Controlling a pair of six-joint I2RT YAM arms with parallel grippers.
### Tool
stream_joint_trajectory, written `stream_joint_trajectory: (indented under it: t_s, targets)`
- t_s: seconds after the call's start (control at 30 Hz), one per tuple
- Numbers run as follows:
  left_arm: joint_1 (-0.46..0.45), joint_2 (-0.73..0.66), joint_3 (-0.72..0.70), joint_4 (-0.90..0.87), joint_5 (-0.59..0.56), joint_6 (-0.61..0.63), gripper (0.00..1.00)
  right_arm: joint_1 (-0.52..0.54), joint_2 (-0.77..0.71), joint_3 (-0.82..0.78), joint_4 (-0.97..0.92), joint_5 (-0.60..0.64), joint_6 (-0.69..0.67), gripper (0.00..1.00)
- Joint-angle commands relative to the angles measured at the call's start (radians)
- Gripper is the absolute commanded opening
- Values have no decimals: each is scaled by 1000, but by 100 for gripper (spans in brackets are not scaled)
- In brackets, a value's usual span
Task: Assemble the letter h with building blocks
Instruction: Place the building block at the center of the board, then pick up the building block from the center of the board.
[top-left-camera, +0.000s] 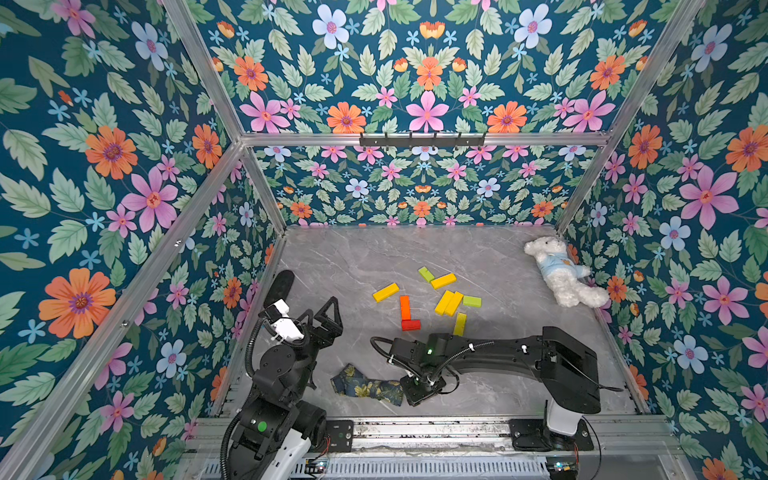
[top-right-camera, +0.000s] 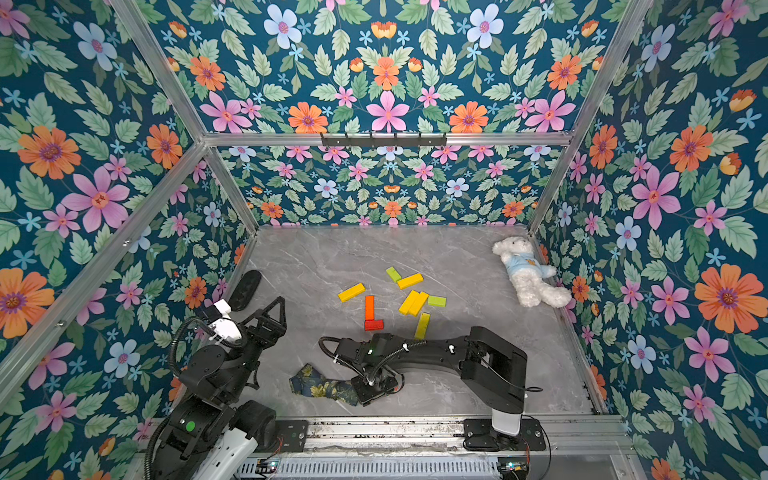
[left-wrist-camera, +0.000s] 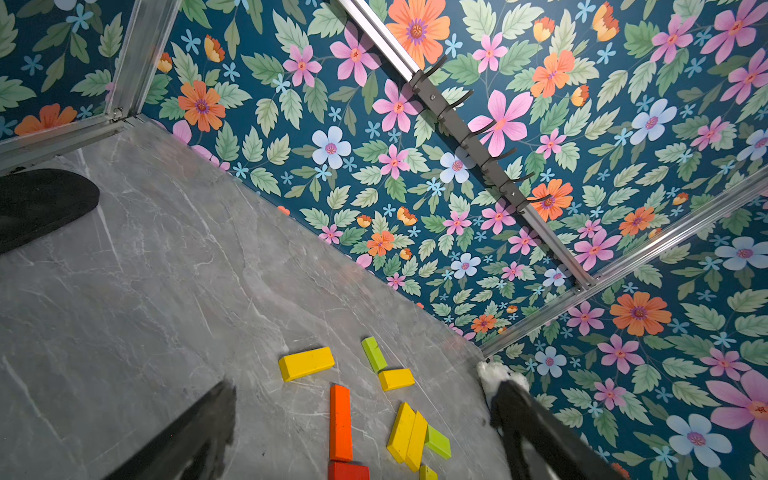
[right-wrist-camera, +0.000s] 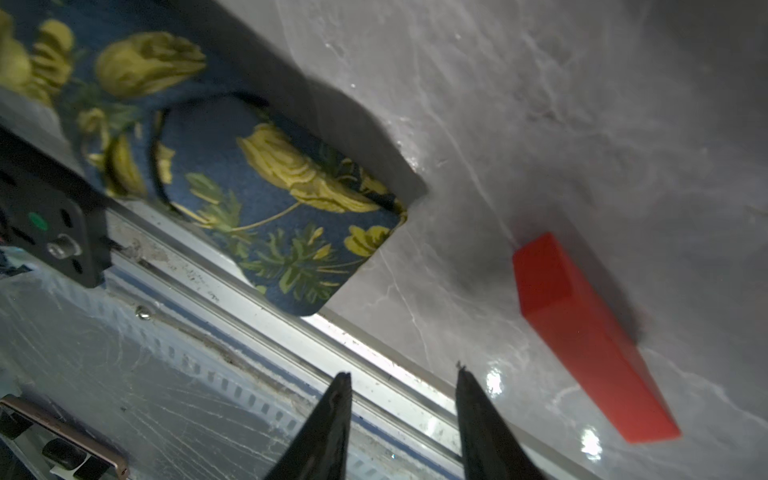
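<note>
In both top views the building blocks (top-left-camera: 449, 302) (top-right-camera: 413, 302), flat bars in yellow, orange, red and lime, are scattered at the middle of the grey table (top-left-camera: 332, 257). A red bar (right-wrist-camera: 582, 332) is seen just beside the right gripper (right-wrist-camera: 402, 374), jaws parted and empty. The left gripper (left-wrist-camera: 362, 385) is spread wide.

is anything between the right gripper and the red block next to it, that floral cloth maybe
Nothing visible does. In the right wrist view only bare tabletop separates the right gripper from the red block; its jaws stand apart, empty. The floral cloth lies on the gripper's other side, clear of the block.
</note>
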Motion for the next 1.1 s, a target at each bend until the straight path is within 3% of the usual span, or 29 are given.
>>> stream_joint_trajectory:
  t_s: [0.0,0.27,0.37,0.47,0.57,0.9,0.93,1.07]
  targets:
    - [1,-5,2,17,0,8,100,0,22,7,-37,46,27,44]
    - [1,-6,-2,10,-13,8,100,-114,-12,-4,-188,305,29,43]
    - [1,-5,1,9,-15,9,100,-124,-58,-6,-151,352,22,47]
    - [1,-7,5,9,-16,8,100,-124,-59,16,-159,363,44,58]
    - [1,-11,1,11,-13,5,100,-125,-57,-8,-140,339,148,69]
    - [1,-37,-17,24,21,6,100,-117,-102,-51,-97,260,527,77]
    - [1,-41,-20,26,23,8,100,-113,-108,-59,-80,260,564,89]
    - [1,-61,-23,31,29,10,100,-113,-79,-69,-61,252,632,92]
